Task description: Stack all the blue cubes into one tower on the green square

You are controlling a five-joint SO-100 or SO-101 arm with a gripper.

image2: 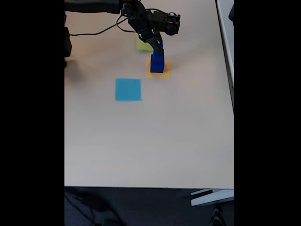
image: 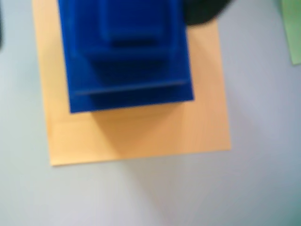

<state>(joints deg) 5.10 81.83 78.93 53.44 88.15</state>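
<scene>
Three stacked blue cubes, one orange square, one green square, one light blue square.

A pale beige matte surface carries three flat paper squares: a light blue one, an orange-yellow one bearing the stacked dark blue cubes, and a lime-green one just beyond.

The arm is being shown in the fixed view as a black structure of blocky segments across the upper part of the frame. A thin black cable is being seen drooping beneath it at upper left. A small pale detail is being shown on the block at its right end, too small to make out.
</scene>
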